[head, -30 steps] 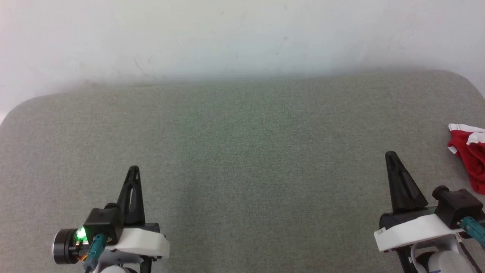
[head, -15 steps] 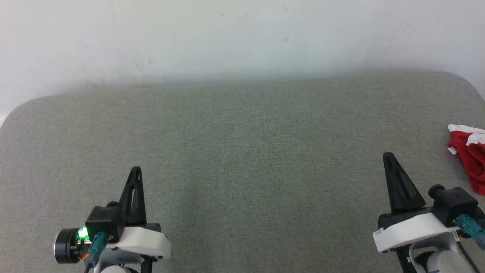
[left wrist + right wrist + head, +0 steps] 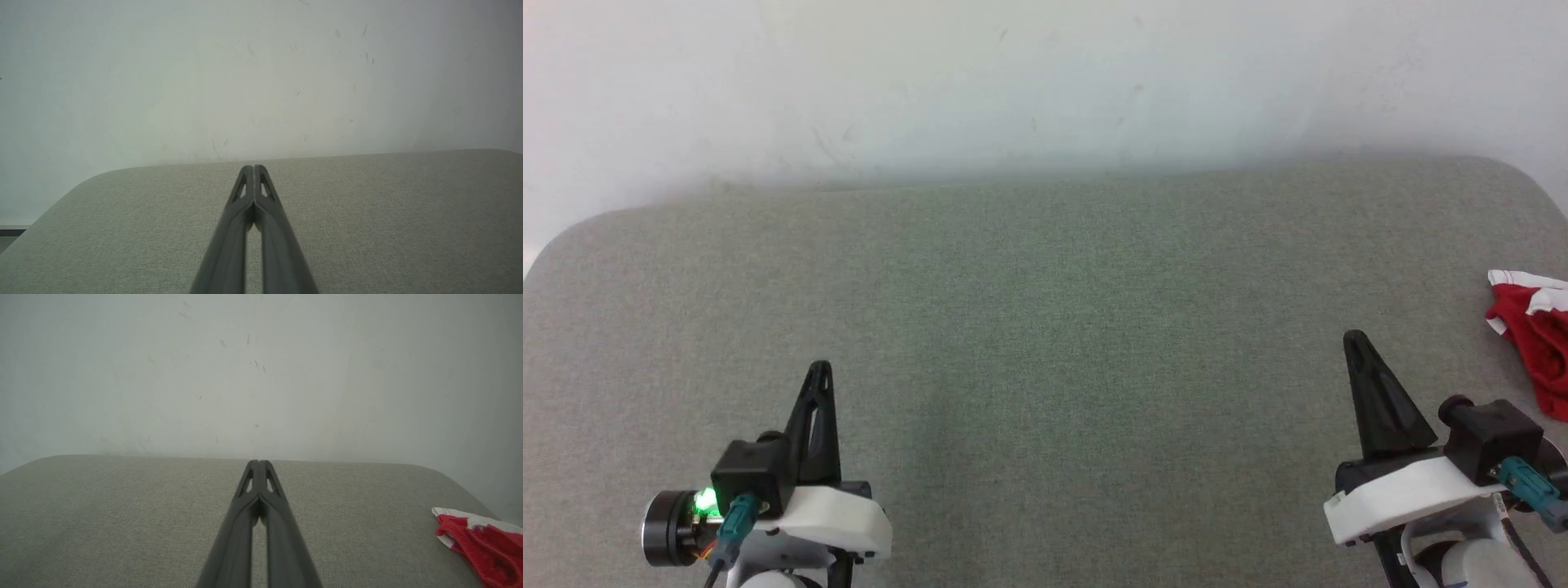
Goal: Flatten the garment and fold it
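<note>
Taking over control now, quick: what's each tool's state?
Left tool: closed, holding nothing.
Right tool: closed, holding nothing; the garment lies apart on its right.

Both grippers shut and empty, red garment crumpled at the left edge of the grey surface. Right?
No. The garment lies crumpled at the right edge of the grey surface, as the head view shows. The left gripper and right gripper are shut and empty.
</note>
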Tool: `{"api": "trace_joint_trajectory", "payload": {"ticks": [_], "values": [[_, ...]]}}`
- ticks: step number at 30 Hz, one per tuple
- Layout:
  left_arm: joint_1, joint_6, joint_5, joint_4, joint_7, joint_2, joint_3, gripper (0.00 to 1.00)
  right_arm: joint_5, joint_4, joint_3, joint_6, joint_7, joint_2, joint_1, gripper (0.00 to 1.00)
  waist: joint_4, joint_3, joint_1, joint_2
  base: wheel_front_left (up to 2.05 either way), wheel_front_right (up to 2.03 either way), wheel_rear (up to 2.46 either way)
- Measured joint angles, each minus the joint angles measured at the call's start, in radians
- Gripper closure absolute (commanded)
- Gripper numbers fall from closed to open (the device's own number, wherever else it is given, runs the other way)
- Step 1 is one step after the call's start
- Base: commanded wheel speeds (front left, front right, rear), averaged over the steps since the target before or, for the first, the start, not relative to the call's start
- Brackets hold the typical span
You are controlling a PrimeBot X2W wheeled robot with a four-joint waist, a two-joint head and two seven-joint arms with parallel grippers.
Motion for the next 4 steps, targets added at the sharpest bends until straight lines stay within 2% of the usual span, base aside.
{"api": "trace_joint_trajectory", "payload": {"ticks": [4], "values": [[0.0,0.0,0.0,-0.001,0.006,0.0,0.0,1.0,-0.007,-0.002,0.0,0.0,0.009,0.001,0.0,1.0,0.0,-0.001,0.0,0.0001,0.0,0.0,0.0]]}}
